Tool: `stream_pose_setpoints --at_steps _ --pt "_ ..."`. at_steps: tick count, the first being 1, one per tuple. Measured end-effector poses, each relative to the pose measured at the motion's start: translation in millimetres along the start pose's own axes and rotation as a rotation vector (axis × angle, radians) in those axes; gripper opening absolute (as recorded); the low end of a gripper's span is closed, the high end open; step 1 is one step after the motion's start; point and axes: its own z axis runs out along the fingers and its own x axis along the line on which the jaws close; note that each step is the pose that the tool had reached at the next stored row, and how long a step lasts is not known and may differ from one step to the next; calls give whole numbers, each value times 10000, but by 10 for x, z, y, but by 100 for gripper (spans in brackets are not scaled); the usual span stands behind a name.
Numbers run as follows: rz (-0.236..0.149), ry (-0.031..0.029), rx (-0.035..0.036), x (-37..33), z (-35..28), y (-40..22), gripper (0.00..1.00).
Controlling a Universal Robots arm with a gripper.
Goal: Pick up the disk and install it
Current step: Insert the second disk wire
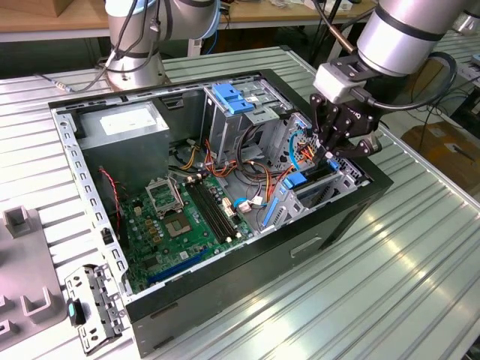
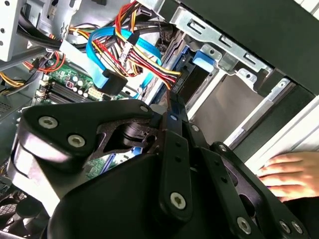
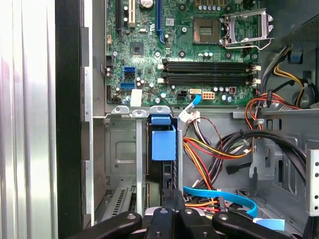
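**Disk.** The flat hard drive edged by a blue plastic frame point(image 3: 163, 144) stands on edge in a slot of the silver sheet-metal drive bay point(image 3: 122, 149). In both wrist views it shows as a thin dark slab capped by a blue tab point(image 2: 207, 57). Its label face is not visible. In the exterior view the bay sits at about 3 o'clock within the case.

**Tool.** The black tool point(image 1: 330, 154) hangs directly over that slot. Its two narrow fingers point(image 3: 169, 199) are pressed together and lined up with the disk's near end. I cannot tell whether they touch it.

**Surface and room.**
- The ribbed silver metal tabletop point(image 1: 390, 247) carries the case.
- A small grey metal bracket point(image 1: 94, 300) lies on the tabletop at 7 o'clock.
- The base of a second grey robot arm point(image 1: 135, 45) stands at 11 o'clock.
- Wooden benches run along the back.
- A brown cardboard box point(image 1: 442, 142) sits off the edge at 3 o'clock.
- A person's hand point(image 2: 289, 174) rests flat just outside the case wall.

**Case and contents.** The open black computer case point(image 1: 330, 225) lies on its side and holds:
- a green motherboard point(image 1: 180, 225) at 7 o'clock;
- a grey metal power-supply box with a white sticker point(image 1: 124, 124) at 10 o'clock;
- a tall grey cage with a light-blue latch point(image 1: 232, 97) at 12 o'clock;
- a tangle of red, yellow, orange and blue cables point(image 1: 247, 161) between the cage and the bay.
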Motion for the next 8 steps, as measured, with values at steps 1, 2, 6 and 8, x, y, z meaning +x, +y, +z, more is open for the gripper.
stream_pose_setpoints --at_steps 1,2,6,8 --pt "1 -10 0 0 -3 1 11" --pt "1 -16 0 -1 -16 0 11" --pt "2 -27 -1 -5 -163 0 11" --pt "2 -26 0 -10 -287 -1 11"
